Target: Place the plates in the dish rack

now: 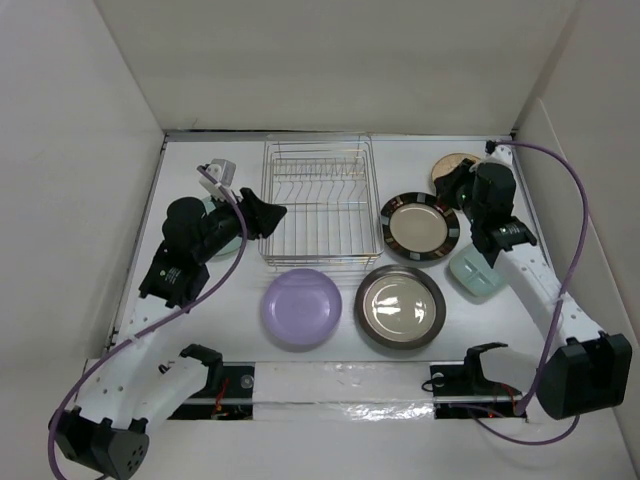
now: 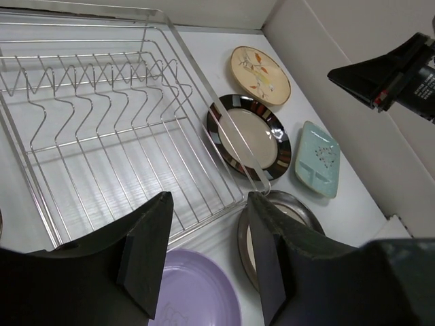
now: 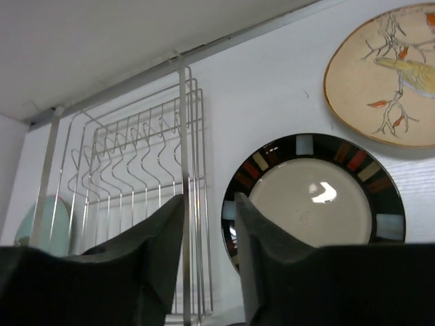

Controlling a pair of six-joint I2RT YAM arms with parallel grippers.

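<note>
The wire dish rack stands empty at the back middle. My left gripper hangs open by its left side, holding nothing. In front lie the lavender plate and the silver plate. Right of the rack sit the patterned-rim plate, the tan plate and the mint dish. My right gripper hovers nearly closed and empty above the patterned-rim plate. A pale green plate lies mostly hidden under my left arm.
White walls close in the table on the left, back and right. My right arm reaches along the right wall above the mint dish. Purple cables loop off both arms.
</note>
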